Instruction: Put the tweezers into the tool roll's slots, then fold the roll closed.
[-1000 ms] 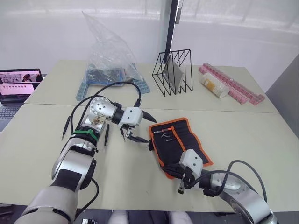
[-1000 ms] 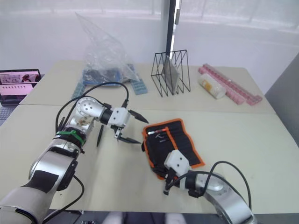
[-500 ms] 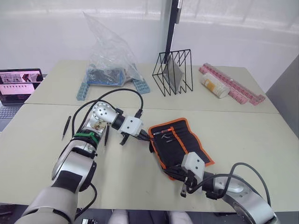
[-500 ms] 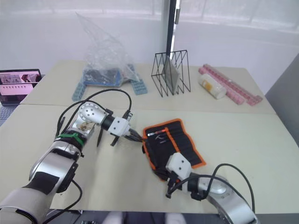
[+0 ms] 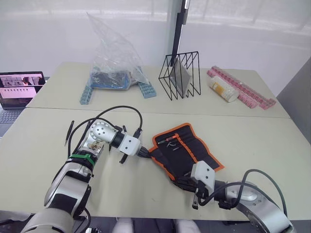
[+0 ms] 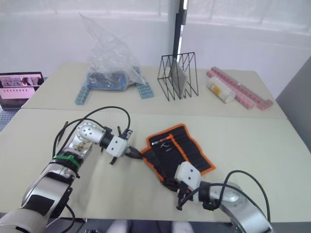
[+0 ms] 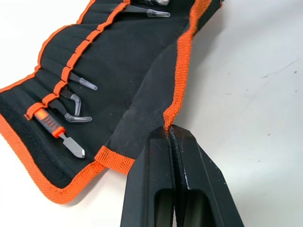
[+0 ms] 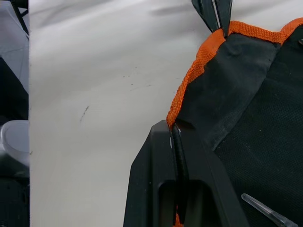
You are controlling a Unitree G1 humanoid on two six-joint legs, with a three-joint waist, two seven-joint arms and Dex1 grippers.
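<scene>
Loose tweezers [image 5: 68,133] on the worktop [image 5: 39,145] at far left. Left gripper [image 7: 171,135] with jaws clamped on the orange hem of the tool roll [image 5: 183,148], open mid-worktop with tools in its slots [image 7: 61,87]. Right gripper [image 8: 173,130] with jaws pinched on the roll's near edge.

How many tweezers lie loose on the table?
1. One pair of tweezers lies on the table, well to the left of the left gripper and the roll. Others may be hidden under the left arm.
</scene>
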